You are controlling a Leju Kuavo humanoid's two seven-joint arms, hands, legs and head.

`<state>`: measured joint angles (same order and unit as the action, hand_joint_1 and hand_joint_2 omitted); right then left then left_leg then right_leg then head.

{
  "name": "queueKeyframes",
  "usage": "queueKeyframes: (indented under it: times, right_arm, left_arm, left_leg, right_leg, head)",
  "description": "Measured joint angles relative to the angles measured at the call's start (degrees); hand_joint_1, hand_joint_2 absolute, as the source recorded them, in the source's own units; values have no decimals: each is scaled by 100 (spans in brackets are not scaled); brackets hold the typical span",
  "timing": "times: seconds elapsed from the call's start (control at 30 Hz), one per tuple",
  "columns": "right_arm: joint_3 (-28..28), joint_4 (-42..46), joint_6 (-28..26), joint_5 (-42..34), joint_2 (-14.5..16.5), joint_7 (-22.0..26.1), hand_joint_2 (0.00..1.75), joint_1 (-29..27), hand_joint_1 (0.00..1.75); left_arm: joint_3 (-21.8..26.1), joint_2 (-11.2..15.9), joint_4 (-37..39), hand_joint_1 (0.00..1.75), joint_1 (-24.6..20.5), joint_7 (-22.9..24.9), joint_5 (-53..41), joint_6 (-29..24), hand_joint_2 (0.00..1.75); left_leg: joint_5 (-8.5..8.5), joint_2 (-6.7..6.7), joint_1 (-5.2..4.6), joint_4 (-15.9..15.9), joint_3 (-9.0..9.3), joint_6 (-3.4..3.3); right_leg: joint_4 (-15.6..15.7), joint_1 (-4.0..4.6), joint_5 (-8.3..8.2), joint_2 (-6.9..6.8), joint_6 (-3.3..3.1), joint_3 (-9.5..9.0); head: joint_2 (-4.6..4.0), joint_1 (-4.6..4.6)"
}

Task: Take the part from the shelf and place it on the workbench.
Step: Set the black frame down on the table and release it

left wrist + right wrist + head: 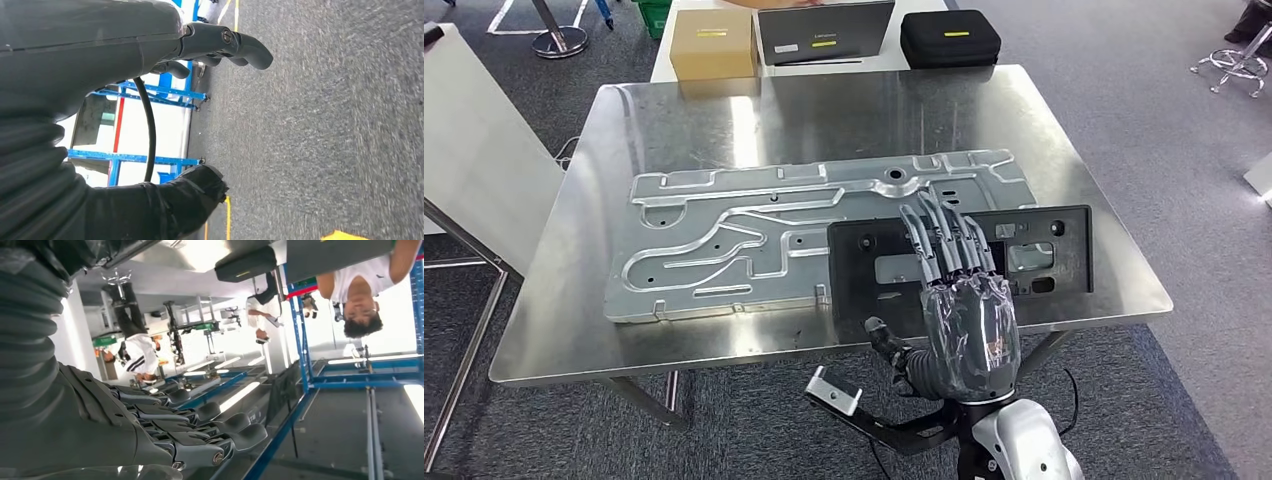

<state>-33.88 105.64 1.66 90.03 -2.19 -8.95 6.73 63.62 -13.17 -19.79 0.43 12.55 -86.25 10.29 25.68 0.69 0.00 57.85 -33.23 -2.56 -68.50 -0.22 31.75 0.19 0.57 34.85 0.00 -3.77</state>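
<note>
Desk (624, 340): steel top. Black part (1064, 265) lies flat at the near right corner, its left end overlapping a large silver plate (724, 250) spanning the middle. Right hand (959, 300): raised over the part's near edge, fingers straight and slightly spread, holding nothing; wrist view shows the same fingers (200, 415) extended side by side, with blue shelving (350, 382) and people beyond. Left hand (220, 45): over grey carpet, fingers loosely curled, nothing held. Far edge: brown box (713, 42), laptop (824, 30), black case (950, 38).
</note>
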Motion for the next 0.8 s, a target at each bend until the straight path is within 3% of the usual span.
queueKeyframes:
  times: [0.07,0.1,0.17,0.23,0.27,0.33,0.37,0.4,0.43,0.47,0.53,0.57,0.63,0.73,0.8]
  right_arm:
    - [0,80,59,0,7,16,175,-28,0]
    - [0,122,106,0,10,20,175,-48,0]
    - [0,200,190,0,14,24,175,-116,0]
    - [0,284,238,-3,19,31,175,-228,0]
    - [0,324,255,-9,28,41,175,-304,0]
    - [0,389,284,-25,50,66,175,-473,0]
    - [0,411,291,-29,57,72,175,-551,0]
    - [0,429,296,-31,60,75,175,-619,0]
    - [0,440,297,-31,60,75,175,-667,0]
    - [0,451,297,-31,60,75,175,-701,0]
    - [0,487,307,-30,60,76,175,-747,0]
    - [0,510,328,-27,61,77,175,-771,0]
    - [1,552,402,-26,69,85,175,-859,0]
    - [49,578,589,-150,89,53,175,-1117,0]
    - [161,578,723,-343,103,-25,175,-1334,0]
  left_arm:
    - [40,-39,-12,0,-7,1,0,-9,175]
    - [59,-60,-16,0,-10,1,0,-11,175]
    - [83,-91,-25,0,-17,2,1,-18,175]
    - [107,-118,-29,0,-22,8,3,-33,175]
    - [128,-130,-37,0,-23,13,4,-45,175]
    - [187,-138,-69,0,-22,27,4,-69,175]
    - [212,-138,-88,0,-22,32,4,-79,175]
    - [233,-138,-105,0,-21,37,4,-86,175]
    - [247,-139,-115,0,-20,41,4,-91,175]
    - [258,-141,-123,0,-21,43,4,-95,175]
    - [274,-153,-131,0,-32,44,4,-104,175]
    - [280,-163,-140,0,-39,43,4,-112,175]
    - [301,-197,-175,0,-48,56,2,-134,175]
    - [344,-248,-246,0,-32,111,2,-136,175]
    - [358,-278,-304,0,-23,148,1,-131,175]
  left_leg:
    - [-43,-1,-1,38,-56,36]
    - [-70,1,6,44,-65,64]
    - [-137,6,20,24,-73,131]
    - [-96,-4,19,73,-114,187]
    - [50,-14,18,200,-168,215]
    - [563,-36,35,773,-359,270]
    - [793,-40,52,1131,-454,299]
    - [914,-41,74,1409,-498,330]
    - [910,-41,101,1521,-459,360]
    - [802,-40,130,1422,-317,392]
    - [561,-47,198,695,218,474]
    - [502,-78,203,345,454,479]
    - [529,-139,187,-20,638,426]
    - [464,-125,145,-23,536,224]
    - [365,-86,126,-35,431,113]
  right_leg:
    - [759,76,-164,-21,-104,-512]
    - [974,112,-203,-29,-150,-636]
    - [1078,147,-266,-37,-217,-636]
    - [1208,107,-371,-50,-281,-612]
    - [1271,83,-445,-59,-312,-586]
    - [1321,60,-562,-72,-334,-491]
    - [1310,54,-608,-77,-328,-424]
    - [1292,46,-649,-81,-309,-351]
    - [1268,32,-687,-84,-285,-278]
    - [1235,14,-720,-85,-256,-206]
    - [1130,-22,-767,-83,-188,-76]
    - [1069,-34,-785,-79,-150,-16]
    - [972,-24,-819,-69,-75,65]
    - [921,-63,-831,-43,35,124]
    - [602,-92,-468,-28,67,262]
  head:
    - [0,-4]
    - [0,-2]
    - [0,5]
    - [0,8]
    - [0,6]
    - [0,2]
    - [0,0]
    - [0,1]
    - [0,1]
    - [0,1]
    - [0,1]
    - [1,1]
    - [1,7]
    - [1,14]
    - [1,17]
